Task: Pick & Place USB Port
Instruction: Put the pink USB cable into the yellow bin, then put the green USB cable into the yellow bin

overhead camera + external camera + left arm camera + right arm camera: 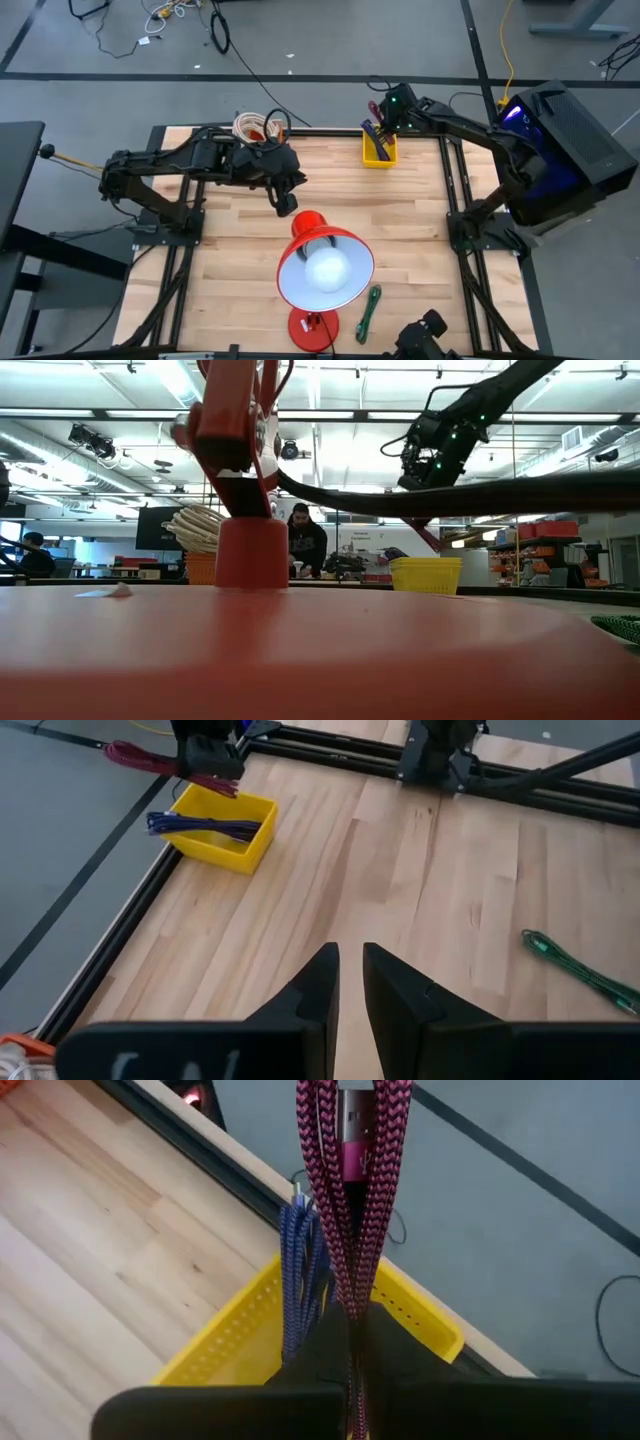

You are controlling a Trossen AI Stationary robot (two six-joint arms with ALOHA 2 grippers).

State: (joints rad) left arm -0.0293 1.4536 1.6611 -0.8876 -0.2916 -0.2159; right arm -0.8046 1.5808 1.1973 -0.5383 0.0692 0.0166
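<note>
My right gripper is at the table's far edge, over the yellow bin, shut on a folded bundle of magenta braided USB cable. The cable's silver and pink plug shows among the strands. A bundle of blue cable lies in the bin, one end leaning on its rim. My left gripper hovers over the middle of the table, beside the red lamp's shade. Its fingers stand open by a narrow gap with nothing between them. My right gripper pinches several strands of the magenta cable side by side between its two fingers. The strands run along the fingers and out past their tips. The fingers slant downward. The bundle is lifted clear above the yellow bin.
A red desk lamp stands on its base at the near edge, its shade over the table's middle. A green cable lies near the front right. A coil of pale cable sits at the far left. Bare wood lies between the bin and the lamp.
</note>
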